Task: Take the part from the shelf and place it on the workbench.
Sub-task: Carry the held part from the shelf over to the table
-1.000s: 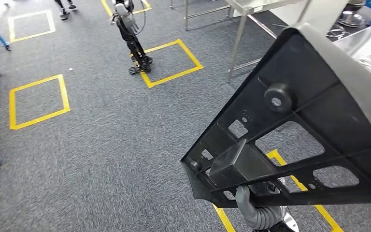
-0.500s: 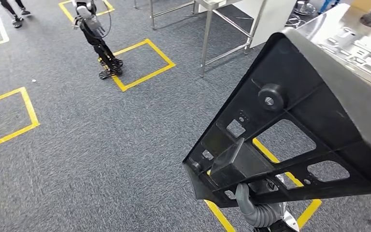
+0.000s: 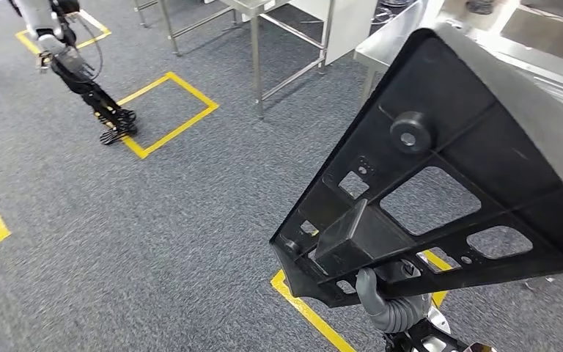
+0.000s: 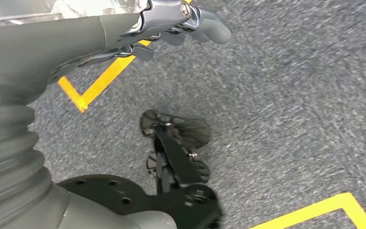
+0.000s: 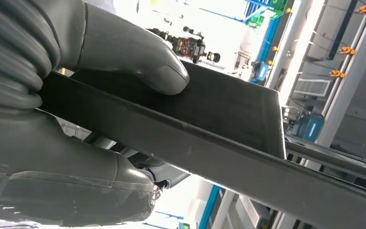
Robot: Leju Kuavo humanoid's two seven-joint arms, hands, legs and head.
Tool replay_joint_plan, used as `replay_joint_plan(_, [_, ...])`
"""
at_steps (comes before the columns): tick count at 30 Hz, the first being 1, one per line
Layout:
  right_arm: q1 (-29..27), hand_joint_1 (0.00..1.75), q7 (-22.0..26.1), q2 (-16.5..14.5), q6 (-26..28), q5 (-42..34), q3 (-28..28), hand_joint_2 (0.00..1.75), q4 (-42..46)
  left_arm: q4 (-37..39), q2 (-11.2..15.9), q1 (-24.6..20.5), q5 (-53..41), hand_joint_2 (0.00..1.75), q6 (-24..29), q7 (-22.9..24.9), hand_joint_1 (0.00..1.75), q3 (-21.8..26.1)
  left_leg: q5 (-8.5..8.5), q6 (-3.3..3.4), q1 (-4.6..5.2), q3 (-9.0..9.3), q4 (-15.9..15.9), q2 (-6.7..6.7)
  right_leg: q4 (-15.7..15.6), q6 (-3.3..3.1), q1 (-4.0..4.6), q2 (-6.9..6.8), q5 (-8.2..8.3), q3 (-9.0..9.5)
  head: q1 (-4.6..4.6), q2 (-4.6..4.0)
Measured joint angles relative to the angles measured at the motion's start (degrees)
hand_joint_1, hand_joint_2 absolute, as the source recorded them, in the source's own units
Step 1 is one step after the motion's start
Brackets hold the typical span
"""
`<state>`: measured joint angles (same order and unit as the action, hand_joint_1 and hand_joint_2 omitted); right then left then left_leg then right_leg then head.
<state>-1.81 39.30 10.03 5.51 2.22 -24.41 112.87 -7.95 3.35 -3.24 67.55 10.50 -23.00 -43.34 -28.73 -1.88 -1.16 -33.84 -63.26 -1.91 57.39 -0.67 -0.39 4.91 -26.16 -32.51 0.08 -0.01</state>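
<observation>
head view: black part (image 3: 440,183) is held up off the floor, clamped from below by right hand (image 3: 381,301). steel workbench (image 3: 484,37) shows past the part's top edge, its near corner just behind it.

left wrist view: left hand (image 4: 171,28) hangs over grey carpet, holding nothing, fingers loosely curled w/ gaps between.

right wrist view: right hand thumb on one face of the part (image 5: 228,138), palm under the other, firm pinch.

step in hand, i'd judge: carry phase, part not yet on bench. next calls for squaring up to the bench, lifting the part over its near edge, then setting it flat.
</observation>
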Motion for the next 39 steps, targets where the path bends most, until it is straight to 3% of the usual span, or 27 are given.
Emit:
replay_joint_plan(2, [0.0,1.75,0.0,0.0,-0.4,-0.4,0.0,1.75,0.0,0.0,0.1,0.1,0.3,1.75,0.2,0.0,0.0,0.0,1.33,0.29,-0.2,1.76,4.5,-2.2,0.5,0.58,-0.04,1.29,-0.09,-0.55,0.04,0.0])
replay_joint_plan(3, [0.0,1.75,0.0,0.0,-0.5,-0.6,0.0,1.75,0.0,0.0,0.1,0.0,0.4,1.75,0.2,0.0,0.0,0.0,1.09,0.55,-0.13,1.88,4.9,-2.45,0.6,0.94,-0.09,1.91,0.01,-0.85,0.04,0.01])
replay_joint_plan(5, [0.0,1.75,0.0,0.0,-0.9,-1.1,0.0,1.75,0.0,0.0,0.0,-0.1,0.5,1.75,0.3,-0.1,0.0,0.0,1.34,1.26,-0.14,1.96,5.2,-1.25,0.6,1.63,-0.28,2.44,0.17,-1.25,0.04,0.01])
replay_joint_plan(7, [0.2,1.75,0.0,0.0,-1.3,-1.6,0.0,1.75,0.0,0.0,0.0,-0.1,0.7,1.75,0.3,-0.2,0.0,0.0,1.61,2.1,-0.22,2.18,5.7,0.23,3.0,2.22,-0.18,-0.26,-1.34,-2.51,0.33,0.01])
replay_joint_plan(9, [0.4,1.75,0.0,0.0,-1.5,-2.1,0.0,1.75,0.0,0.0,0.1,0.1,0.8,1.75,0.3,-0.3,0.0,0.0,1.58,2.59,-0.02,2.27,5.9,1.78,9.8,2.65,-0.22,-3.59,-4.77,-5.83,0.61,0.01])
replay_joint_plan(11, [0.5,1.75,0.0,0.0,-1.7,-2.4,0.1,1.75,-0.2,0.0,0.1,0.3,0.8,1.75,0.3,-0.4,0.0,0.0,1.43,2.68,0.15,2.26,5.8,3.33,16.0,2.92,-0.43,-4.4,-6.84,-9.02,0.61,0.01])
replay_joint_plan(12, [0.4,1.75,0.0,0.0,-1.7,-2.5,0.1,1.75,-0.2,0.0,0.1,0.3,0.8,1.75,0.3,-0.4,0.0,-0.1,1.35,2.65,0.17,2.3,5.8,4.07,16.4,2.96,-0.48,-4.56,-6.4,-9.25,0.62,0.01])
replay_joint_plan(14, [0.3,1.75,0.0,0.0,-1.7,-2.5,0.1,1.75,-0.3,0.0,0.1,0.1,0.7,1.75,0.3,-0.4,0.0,-0.2,1.13,2.43,0.19,2.57,5.8,5.37,10.6,2.78,-0.44,-5.56,-3.04,-6.16,0.63,0.01])
replay_joint_plan(16, [0.1,1.75,0.0,-0.1,-1.6,-2.4,0.1,1.75,-0.3,0.0,0.1,0.0,0.5,1.75,0.2,-0.5,0.0,-0.5,0.8,1.96,0.38,2.97,5.8,6.4,3.0,2.12,-0.04,-7.83,-0.48,-2.12,0.58,0.0])
replay_joint_plan(18, [-0.2,1.75,0.0,-0.2,-1.4,-2.3,0.2,1.75,-0.3,0.0,0.2,-0.1,0.4,1.75,0.1,-0.5,0.0,-0.8,0.51,1.33,0.57,3.37,5.8,7.35,0.4,1.45,0.4,-8.59,-0.18,-0.88,0.48,0.0])
replay_joint_plan(20, [-0.6,1.75,0.0,-0.2,-1.4,-2.3,0.2,1.75,-0.3,0.0,0.3,-0.3,0.4,1.75,0.1,-0.5,0.0,-0.9,0.2,0.64,0.53,3.82,6.0,8.24,0.2,0.87,0.34,-7.22,-0.03,-0.84,0.44,0.0])
replay_joint_plan(21, [-0.8,1.75,0.0,-0.3,-1.5,-2.3,0.2,1.75,-0.3,0.0,0.3,-0.3,0.4,1.75,0.1,-0.5,0.0,-1.0,-0.26,0.32,0.45,3.88,5.6,7.75,-0.1,0.52,0.18,-6.58,0.1,-0.67,0.41,0.0])
replay_joint_plan(23, [-0.8,1.75,0.0,-0.5,-2.0,-2.4,0.2,1.75,-0.3,0.0,0.4,-0.4,0.6,1.75,0.0,-0.5,0.0,-1.0,-2.78,-0.16,0.2,2.38,1.7,5.18,-0.5,-0.08,-0.18,-5.38,0.43,-0.33,0.23,0.01])
replay_joint_plan(25, [-0.8,1.75,0.0,-0.8,-2.4,-2.5,0.2,1.75,-0.4,0.0,0.4,-0.2,0.8,1.75,-0.3,-0.5,0.0,-1.0,-6.33,-0.42,0.09,-1.35,-6.0,2.88,-0.5,-0.38,-0.07,-4.07,0.45,-0.34,0.08,0.01])
replay_joint_plan(26, [-0.8,1.75,0.0,-0.9,-2.6,-2.6,0.2,1.75,-0.4,0.0,0.4,-0.2,0.8,1.75,-0.4,-0.5,0.0,-1.0,-7.2,-0.5,0.07,-3.03,-9.2,2.53,-0.4,-0.46,-0.01,-3.28,0.41,-0.33,0.08,0.01])
replay_joint_plan(27, [-0.8,1.75,0.0,-0.9,-2.9,-2.7,0.2,1.75,-0.5,0.0,0.4,-0.1,0.8,1.75,-0.5,-0.5,0.0,-1.0,-6.92,-0.51,0.07,-3.94,-10.5,2.39,-0.4,-0.5,0.05,-2.45,0.36,-0.3,0.08,0.01])
replay_joint_plan(28, [-0.8,1.75,0.0,-0.9,-3.1,-2.9,0.2,1.75,-0.6,0.0,0.4,0.0,0.8,1.75,-0.6,-0.5,0.0,-1.1,-5.45,-0.44,0.07,-3.77,-9.4,2.27,-0.3,-0.49,0.09,-1.62,0.29,-0.23,0.07,0.01])
replay_joint_plan(29, [-0.8,1.75,0.0,-0.9,-3.4,-3.1,0.2,1.75,-0.6,0.0,0.4,0.0,0.8,1.75,-0.7,-0.5,0.0,-1.1,-3.16,-0.29,0.06,-2.67,-6.3,1.93,-0.2,-0.42,0.1,-0.81,0.2,-0.12,0.08,0.01])
replay_joint_plan(31, [-0.7,1.75,0.0,-1.0,-3.6,-3.2,0.2,1.75,-0.8,0.0,0.4,0.0,0.6,1.75,-0.8,-0.1,0.0,-1.2,0.56,0.25,0.0,0.37,1.5,-0.4,0.1,-0.1,0.07,0.62,0.01,-0.11,0.1,0.0])
replay_joint_plan(33, [-0.6,1.75,0.0,-1.1,-3.7,-3.3,0.2,1.75,-0.9,0.1,0.5,0.0,0.3,1.75,-1.0,0.6,0.0,-1.4,1.39,0.78,0.11,1.83,5.2,-2.07,0.3,0.52,-0.11,1.79,-0.02,-0.47,0.1,0.0])
replay_joint_plan(35, [-0.7,1.75,0.0,-1.1,-3.6,-3.3,0.2,1.75,-0.9,0.0,0.5,-0.1,0.1,1.75,-1.1,1.2,0.0,-1.9,1.34,1.35,0.18,2.07,5.6,-1.28,0.2,1.3,-0.27,2.71,0.09,-0.75,0.1,0.01])
replay_joint_plan(37, [-1.0,1.75,0.0,-1.1,-3.5,-3.4,0.4,1.75,-0.9,0.0,0.4,-0.2,0.1,1.75,-1.1,1.8,0.0,-2.3,1.58,2.13,-0.02,2.49,6.2,0.06,1.5,1.89,-0.08,0.38,-0.81,-1.39,0.22,0.0])
replay_joint_plan(39, [-1.1,1.75,0.0,-1.1,-3.5,-3.6,0.8,1.75,-0.8,0.0,0.5,0.1,0.1,1.75,-1.0,2.5,0.0,-2.5,1.65,2.67,-0.06,2.75,6.6,1.6,7.1,2.3,-0.04,-3.27,-3.87,-4.2,0.4,0.0])
